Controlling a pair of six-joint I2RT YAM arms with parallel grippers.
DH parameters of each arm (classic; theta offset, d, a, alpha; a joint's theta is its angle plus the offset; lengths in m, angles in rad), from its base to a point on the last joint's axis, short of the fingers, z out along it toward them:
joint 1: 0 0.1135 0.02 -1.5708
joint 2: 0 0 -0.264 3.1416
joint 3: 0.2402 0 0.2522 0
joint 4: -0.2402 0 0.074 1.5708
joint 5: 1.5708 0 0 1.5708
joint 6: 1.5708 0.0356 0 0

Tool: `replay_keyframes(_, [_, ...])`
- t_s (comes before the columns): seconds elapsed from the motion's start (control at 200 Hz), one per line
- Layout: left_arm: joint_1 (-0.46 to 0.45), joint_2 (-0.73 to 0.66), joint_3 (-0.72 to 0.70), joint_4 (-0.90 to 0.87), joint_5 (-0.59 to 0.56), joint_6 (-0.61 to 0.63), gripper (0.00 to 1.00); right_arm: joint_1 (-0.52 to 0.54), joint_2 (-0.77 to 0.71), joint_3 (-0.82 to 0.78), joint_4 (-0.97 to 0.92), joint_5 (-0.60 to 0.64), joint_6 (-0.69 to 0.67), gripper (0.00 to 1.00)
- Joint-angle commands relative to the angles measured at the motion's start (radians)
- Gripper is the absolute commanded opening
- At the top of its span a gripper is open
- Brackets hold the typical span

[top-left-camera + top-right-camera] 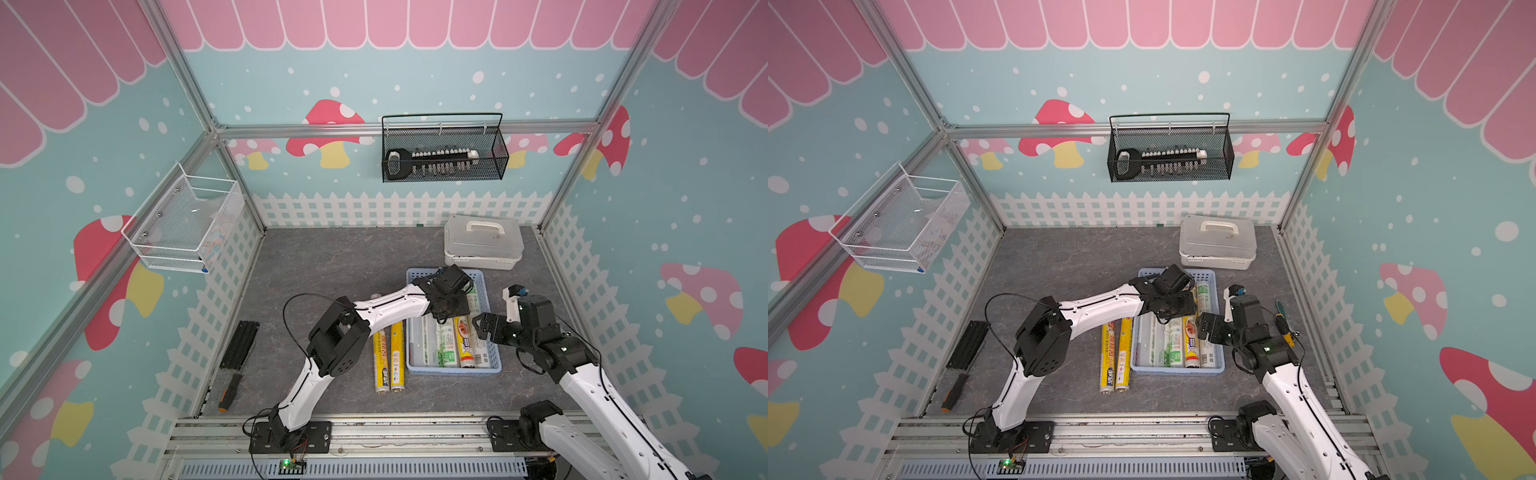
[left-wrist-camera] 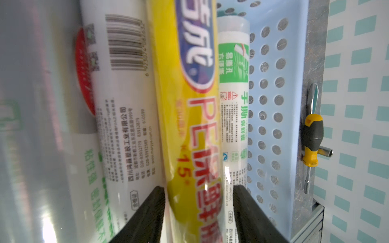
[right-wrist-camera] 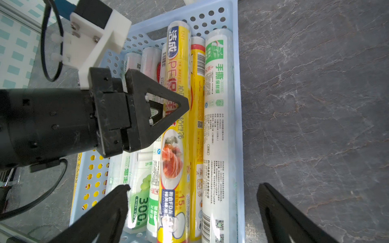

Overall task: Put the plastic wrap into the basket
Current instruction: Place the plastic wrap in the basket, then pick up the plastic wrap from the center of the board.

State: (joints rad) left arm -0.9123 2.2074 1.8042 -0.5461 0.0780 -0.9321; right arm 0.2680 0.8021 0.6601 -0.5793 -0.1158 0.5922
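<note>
The light-blue perforated basket (image 1: 453,370) (image 1: 1177,370) (image 2: 271,105) (image 3: 240,126) holds several rolls of plastic wrap lying side by side. A yellow roll (image 2: 189,105) (image 3: 179,73) rests on top of them. My left gripper (image 1: 446,309) (image 1: 1169,309) (image 2: 199,187) reaches into the basket; its jaws stand on either side of this yellow roll with thin gaps, so it is open. My right gripper (image 1: 484,328) (image 1: 1208,328) (image 3: 192,185) hovers wide open and empty above the basket's right wall. Two more yellow rolls (image 1: 390,357) (image 1: 1116,357) lie on the table just left of the basket.
A white lidded box (image 1: 482,241) stands behind the basket. A yellow-and-black screwdriver (image 2: 312,134) (image 1: 1283,324) lies by the right fence. An orange-handled screwdriver (image 1: 230,392) and a black strip (image 1: 240,345) lie at the left. A black wire basket (image 1: 444,153) and a white one (image 1: 183,224) hang on the walls.
</note>
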Motion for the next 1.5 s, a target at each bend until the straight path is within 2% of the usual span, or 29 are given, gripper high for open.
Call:
replay_keyframes(0.0, [-0.005,-0.055,-0.006,-0.038,-0.042,0.034,0.55,-0.006,-0.009,-0.011,0.009,-0.013,0.013,0.97])
replay_keyframes(0.12, [-0.005,-0.086,-0.025,-0.044,-0.078,0.066,0.49,-0.006,-0.009,-0.010,0.013,-0.014,0.019,0.97])
replay_keyframes(0.37, [-0.005,-0.126,-0.027,-0.071,-0.056,0.125,0.51,-0.004,0.003,-0.006,0.042,-0.045,0.031,0.97])
replay_keyframes(0.62, [0.010,-0.278,-0.149,-0.062,-0.177,0.210,0.50,-0.001,0.014,-0.027,0.214,-0.258,0.033,0.92])
replay_keyframes(0.73, [0.034,-0.368,-0.255,-0.018,-0.208,0.234,0.49,0.018,0.033,-0.021,0.256,-0.291,0.038,0.90])
replay_keyframes(0.86, [0.080,-0.496,-0.426,0.069,-0.240,0.240,0.49,0.093,0.073,0.015,0.269,-0.256,0.021,0.90])
replay_keyframes(1.096, [0.222,-0.662,-0.695,0.163,-0.144,0.220,0.49,0.302,0.246,0.134,0.266,-0.142,-0.035,0.90])
replay_keyframes(1.301, [0.318,-0.739,-0.842,0.186,-0.094,0.201,0.50,0.431,0.386,0.225,0.266,-0.080,-0.069,0.90])
replay_keyframes(1.496, [0.348,-0.739,-0.912,0.190,-0.053,0.194,0.54,0.518,0.505,0.298,0.264,-0.027,-0.083,0.90])
